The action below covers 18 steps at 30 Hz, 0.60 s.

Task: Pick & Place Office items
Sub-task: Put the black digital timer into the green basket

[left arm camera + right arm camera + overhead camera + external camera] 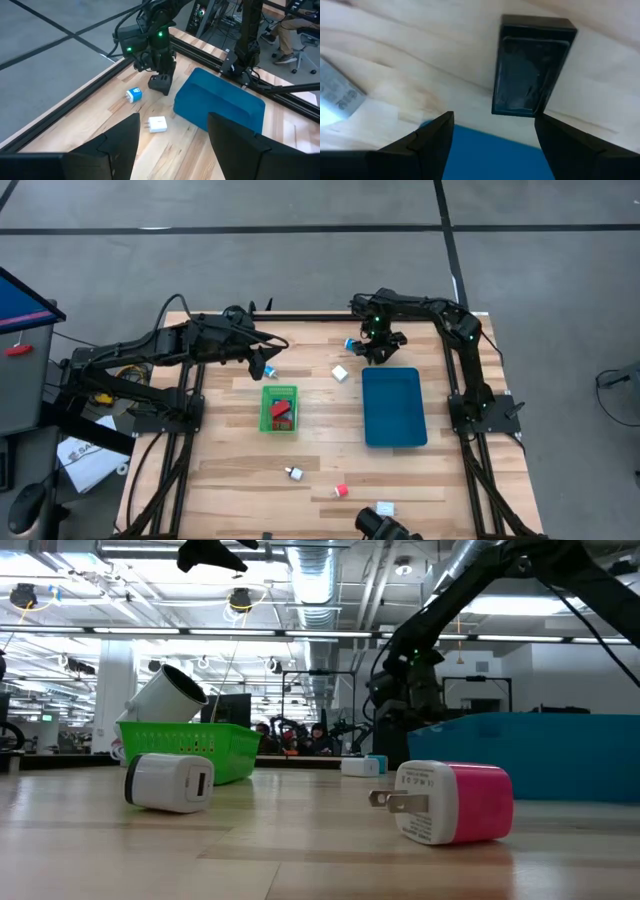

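My right gripper (378,352) hangs low over the bench (320,470) at its far edge, jaws spread wide and holding nothing. Directly ahead of them in my right wrist view lies a black block (532,70), flat on the wood and apart from both fingers. Seen from above, it sits just at twelve o'clock of the blue tray (393,408), with a blue-and-white charger (351,343) at nine o'clock of my jaws and a white charger (340,372) further toward seven.

To do this pick well, I judge I should centre the block between the fingers, line them across its narrow sides rather than its length, and come down until the tips nearly meet the wood before closing. The tray wall is close, so I must keep the near finger clear of it.

My left gripper (262,362) waits at eleven o'clock of the green basket (279,408), jaws parted, nothing visibly between them. That basket already holds some red and black pieces. A white charger (293,473) and a pink charger (341,491) lie well apart near the front edge.
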Available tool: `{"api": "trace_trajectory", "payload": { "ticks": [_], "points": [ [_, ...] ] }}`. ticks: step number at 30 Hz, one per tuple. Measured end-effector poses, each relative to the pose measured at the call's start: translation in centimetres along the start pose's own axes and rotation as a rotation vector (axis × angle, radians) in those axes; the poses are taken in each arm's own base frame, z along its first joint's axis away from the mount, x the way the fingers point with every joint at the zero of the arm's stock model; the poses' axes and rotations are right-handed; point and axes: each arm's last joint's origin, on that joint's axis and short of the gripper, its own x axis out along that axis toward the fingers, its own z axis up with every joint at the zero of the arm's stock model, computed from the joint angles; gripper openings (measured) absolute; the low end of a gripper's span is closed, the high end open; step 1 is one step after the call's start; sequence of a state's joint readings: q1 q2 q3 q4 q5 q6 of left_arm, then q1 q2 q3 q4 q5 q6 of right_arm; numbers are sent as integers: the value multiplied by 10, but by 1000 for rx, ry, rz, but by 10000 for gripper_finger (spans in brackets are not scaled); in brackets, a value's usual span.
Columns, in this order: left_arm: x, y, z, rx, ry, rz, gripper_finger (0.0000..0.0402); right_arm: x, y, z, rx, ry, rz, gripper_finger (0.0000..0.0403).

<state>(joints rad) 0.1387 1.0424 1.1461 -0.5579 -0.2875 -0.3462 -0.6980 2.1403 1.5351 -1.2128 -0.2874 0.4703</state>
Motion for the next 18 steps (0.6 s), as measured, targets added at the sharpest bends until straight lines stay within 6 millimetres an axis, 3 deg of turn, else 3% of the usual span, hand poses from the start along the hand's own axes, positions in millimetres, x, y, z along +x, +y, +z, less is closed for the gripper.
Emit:
{"api": "trace_trajectory", "payload": {
  "ticks": [8, 18],
  "points": [
    [0, 0, 0, -2, 2, -4, 227, -4, -4, 6, 8, -39, 28, 272],
    [0, 0, 0, -3, 1, -4, 227, 1, -9, 12, 5, -99, -75, 272]
  ]
}}
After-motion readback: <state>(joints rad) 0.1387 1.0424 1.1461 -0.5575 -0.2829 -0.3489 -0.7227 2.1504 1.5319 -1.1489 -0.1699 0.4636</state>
